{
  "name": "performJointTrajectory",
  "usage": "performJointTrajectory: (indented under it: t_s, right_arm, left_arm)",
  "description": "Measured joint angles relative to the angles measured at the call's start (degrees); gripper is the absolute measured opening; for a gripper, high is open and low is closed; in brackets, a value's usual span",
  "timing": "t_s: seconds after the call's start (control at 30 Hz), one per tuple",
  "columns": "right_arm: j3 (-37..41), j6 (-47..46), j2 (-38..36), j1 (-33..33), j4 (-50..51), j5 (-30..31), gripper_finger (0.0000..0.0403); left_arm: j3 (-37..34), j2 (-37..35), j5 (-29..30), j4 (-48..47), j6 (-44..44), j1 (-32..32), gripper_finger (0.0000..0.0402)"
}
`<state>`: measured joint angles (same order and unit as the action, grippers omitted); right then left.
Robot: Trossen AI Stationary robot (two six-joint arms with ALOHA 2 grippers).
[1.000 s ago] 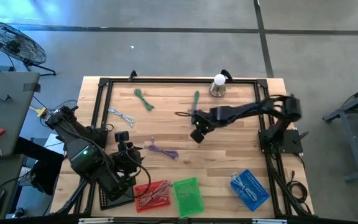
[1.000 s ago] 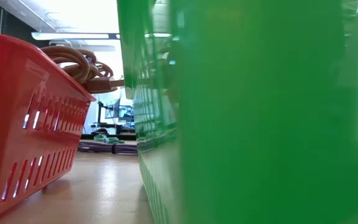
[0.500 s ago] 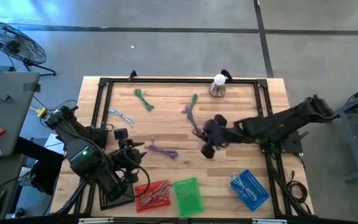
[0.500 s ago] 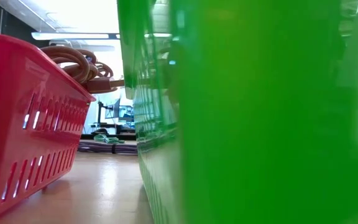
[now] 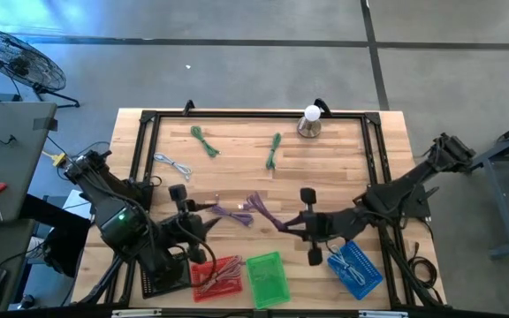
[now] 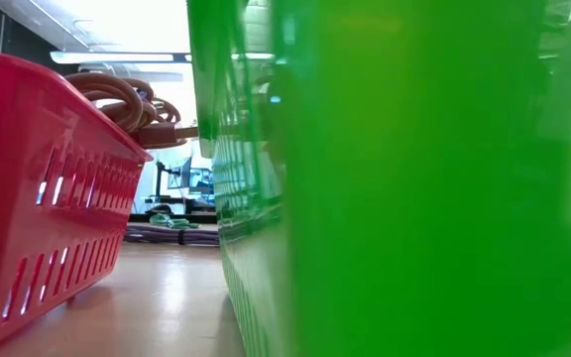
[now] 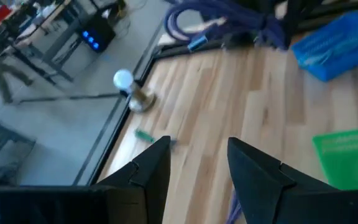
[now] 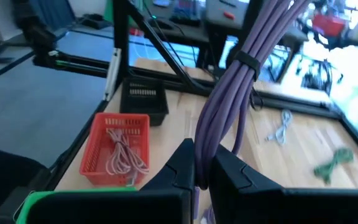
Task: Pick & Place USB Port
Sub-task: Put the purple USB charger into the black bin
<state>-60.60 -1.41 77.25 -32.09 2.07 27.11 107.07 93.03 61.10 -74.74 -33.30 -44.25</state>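
Nearest the front edge of the worktop (image 5: 325, 190) stand four bins in a row: a black basket partly under the left arm, the red basket (image 5: 214, 277) holding pale cables, the green bin (image 5: 267, 278) just beside it, and the blue bin (image 5: 355, 268) further toward the right arm. In the low view the red basket and green bin fill the frame and hide the arms.

Just behind the bins, the right tool (image 5: 283, 226) is pressed together on a bundled purple cable (image 5: 262, 209), carrying it clear of the worktop behind the green bin. The right wrist view confirms the pinch: the bundle (image 8: 241, 81) runs straight up from between the dark fingers (image 8: 182, 168).

The left tool (image 5: 188, 205) hangs over the left half of the worktop near a second purple cable (image 5: 233, 214) lying flat; its fingers (image 7: 151, 165) stand half spread with nothing between them.

Further back lie a white cable (image 5: 172, 164), two green cables (image 5: 204, 139) (image 5: 273, 150), and, at the far rail, a small lamp with a round white bulb (image 5: 310, 120).

Judgement: the transport step is in hand, the cable picked and on its way to a bin. Which bin is meant for purple cannot be told. The next move calls for handing the bundle over to the left tool, which closes on it as the right tool opens.
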Motion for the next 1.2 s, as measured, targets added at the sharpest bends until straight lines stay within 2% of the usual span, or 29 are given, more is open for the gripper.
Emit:
performJointTrajectory:
  t_s: [0.1,0.27,0.43,0.63,0.7,0.83,0.97,1.07,1.2]
  right_arm:
    - [0.0,2.1,0.0,-0.9,-1.3,0.0,0.0013]
    - [0.0,4.8,0.0,-1.6,-2.7,-1.1,0.0013]
    - [0.0,5.8,0.0,-3.0,-3.2,-1.2,0.0013]
    - [0.0,11.6,0.3,-7.9,-3.4,0.1,0.0013]
    - [-0.1,14.0,0.9,-9.4,-3.9,2.4,0.0013]
    - [-0.1,16.6,1.6,-10.6,-3.9,7.0,0.0013]
    - [-0.1,16.7,1.6,-10.1,-3.9,7.1,0.0013]
    - [-0.1,16.6,1.6,-9.5,-3.6,6.4,0.0013]
    - [-0.1,15.5,1.6,-8.0,-3.1,4.1,0.0013]
  left_arm:
    - [-3.2,0.5,0.0,12.2,8.3,1.4,0.0154]
    - [-11.3,0.7,-10.4,33.8,22.8,4.8,0.0154]
    - [-16.4,0.7,-20.0,47.3,32.1,8.4,0.0154]
    - [-17.0,0.7,-24.5,52.7,35.6,11.4,0.0154]
    - [-17.0,0.7,-27.3,56.4,37.1,12.3,0.0154]
    - [-17.0,0.6,-39.4,62.9,39.4,14.4,0.0154]
    - [-17.0,0.7,-48.2,64.6,38.9,16.7,0.0154]
    - [-16.9,1.6,-51.1,65.7,38.9,18.1,0.0154]
    - [-17.0,2.7,-51.3,67.0,40.1,19.2,0.0154]
